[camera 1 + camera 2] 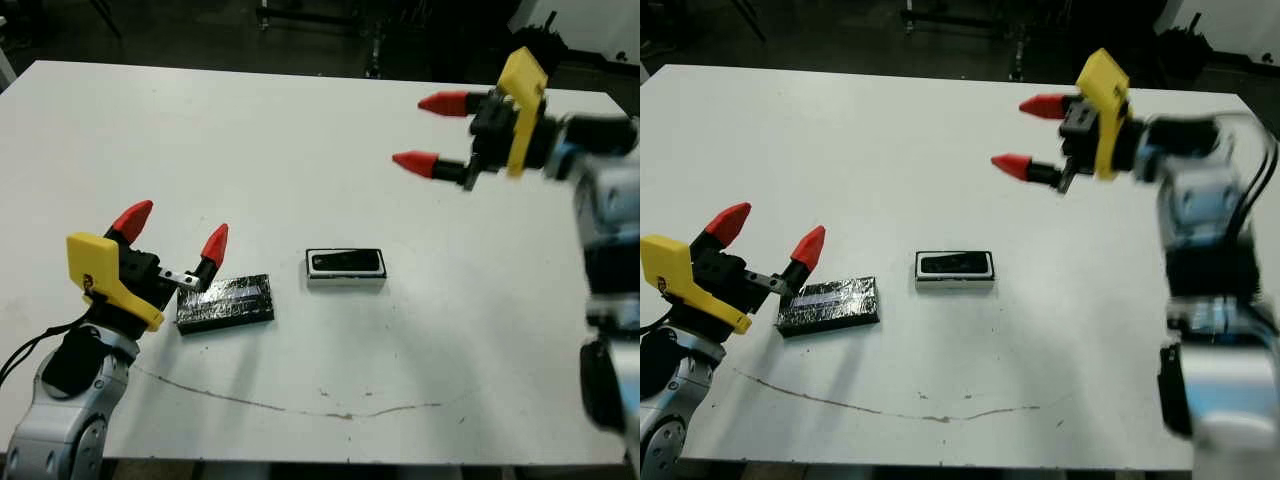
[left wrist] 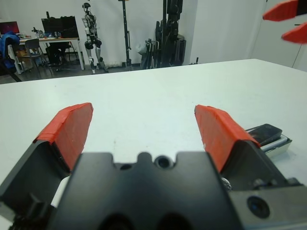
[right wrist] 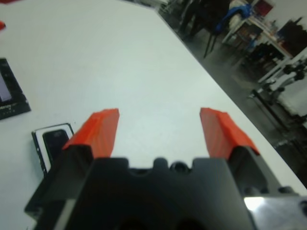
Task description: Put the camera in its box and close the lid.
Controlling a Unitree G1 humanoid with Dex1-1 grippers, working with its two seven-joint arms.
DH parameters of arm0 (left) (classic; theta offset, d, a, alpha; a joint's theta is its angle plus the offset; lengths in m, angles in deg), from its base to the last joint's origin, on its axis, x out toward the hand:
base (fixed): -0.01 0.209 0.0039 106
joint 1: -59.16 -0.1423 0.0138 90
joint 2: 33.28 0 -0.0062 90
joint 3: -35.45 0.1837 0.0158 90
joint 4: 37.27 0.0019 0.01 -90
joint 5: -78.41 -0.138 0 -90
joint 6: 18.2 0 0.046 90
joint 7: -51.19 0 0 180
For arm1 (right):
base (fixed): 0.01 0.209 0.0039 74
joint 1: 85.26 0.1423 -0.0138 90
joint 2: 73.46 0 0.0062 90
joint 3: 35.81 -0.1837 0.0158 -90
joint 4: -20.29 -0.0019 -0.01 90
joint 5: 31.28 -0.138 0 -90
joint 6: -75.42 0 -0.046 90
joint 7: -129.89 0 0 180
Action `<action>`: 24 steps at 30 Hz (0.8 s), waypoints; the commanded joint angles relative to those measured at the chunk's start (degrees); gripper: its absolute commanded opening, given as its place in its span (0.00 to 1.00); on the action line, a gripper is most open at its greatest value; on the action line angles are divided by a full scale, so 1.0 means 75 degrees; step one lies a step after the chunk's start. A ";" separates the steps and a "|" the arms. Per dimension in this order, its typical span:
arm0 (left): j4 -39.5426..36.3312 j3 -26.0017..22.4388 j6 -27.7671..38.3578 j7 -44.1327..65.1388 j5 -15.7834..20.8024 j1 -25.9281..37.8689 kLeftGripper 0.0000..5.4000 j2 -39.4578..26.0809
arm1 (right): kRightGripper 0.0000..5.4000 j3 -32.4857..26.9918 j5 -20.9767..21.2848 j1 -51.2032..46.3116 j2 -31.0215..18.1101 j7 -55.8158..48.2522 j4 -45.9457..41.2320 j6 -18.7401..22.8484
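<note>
The box point(image 1: 346, 282) sits mid-table, a small white tray with the black camera point(image 1: 346, 262) lying inside it. Left of it the lid point(image 1: 225, 301), a glossy wrinkled black slab, lies flat on the table. My left gripper point(image 1: 174, 228) is open just left of the lid, one fingertip point(image 1: 215, 242) over the lid's left end and nothing held. My right gripper point(image 1: 426, 131) is open and raised over the far right of the table, well away from the box. The right wrist view shows the box point(image 3: 37, 139) and the lid point(image 3: 9, 93) beyond its fingers.
A thin dark line point(image 1: 300, 405) runs across the white table point(image 1: 300, 150) near the front edge. Beyond the far edge is a dark floor with stands. The left wrist view shows a lab with a desk, chairs and a standing humanoid figure point(image 2: 91, 28).
</note>
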 commanded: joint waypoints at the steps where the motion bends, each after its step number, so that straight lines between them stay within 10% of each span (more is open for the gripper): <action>1: -0.0047 0.0027 -0.0125 -0.0056 -0.0081 -0.0055 1.00 -0.0065 | 0.71 0.0262 0.0114 -0.0661 0.0209 0.0621 -0.0643 -0.0236; 24: -0.0036 -0.0006 -0.0066 -0.0053 0.0005 -0.0130 1.00 -0.0025 | 0.10 0.1869 0.1263 -0.1968 0.0157 0.1854 -0.1807 0.0621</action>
